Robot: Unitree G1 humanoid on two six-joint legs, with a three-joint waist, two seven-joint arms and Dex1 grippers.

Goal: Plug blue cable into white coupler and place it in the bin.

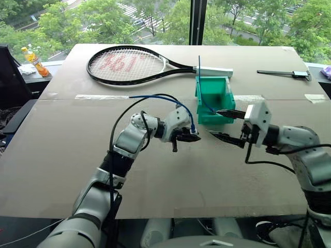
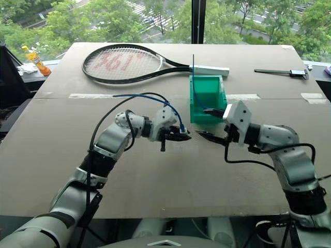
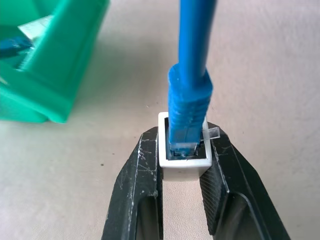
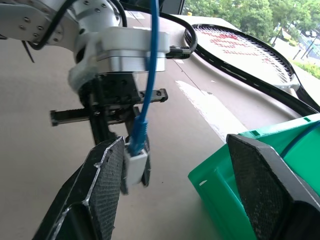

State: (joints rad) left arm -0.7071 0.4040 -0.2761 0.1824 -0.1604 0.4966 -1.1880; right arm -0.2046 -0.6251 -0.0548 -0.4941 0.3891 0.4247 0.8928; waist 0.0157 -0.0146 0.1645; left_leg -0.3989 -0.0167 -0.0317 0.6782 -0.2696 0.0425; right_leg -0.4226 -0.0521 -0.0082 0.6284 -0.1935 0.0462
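Tennis racket (image 1: 135, 65) lies along the tabletop's (image 1: 155, 170) far edge; black tool (image 1: 285, 74) at far right corner.

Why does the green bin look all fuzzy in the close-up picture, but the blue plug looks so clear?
In the left wrist view the camera focuses close, so the blue cable plug in the white coupler is crisp while the bin farther back blurs. In the right wrist view, the right gripper's fingers loom large and sharp. The left eye view has even daylight and faint shadows.

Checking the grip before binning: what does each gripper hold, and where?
Left gripper pinches the white coupler by its sides, blue cable plugged in. Right gripper holds nothing.
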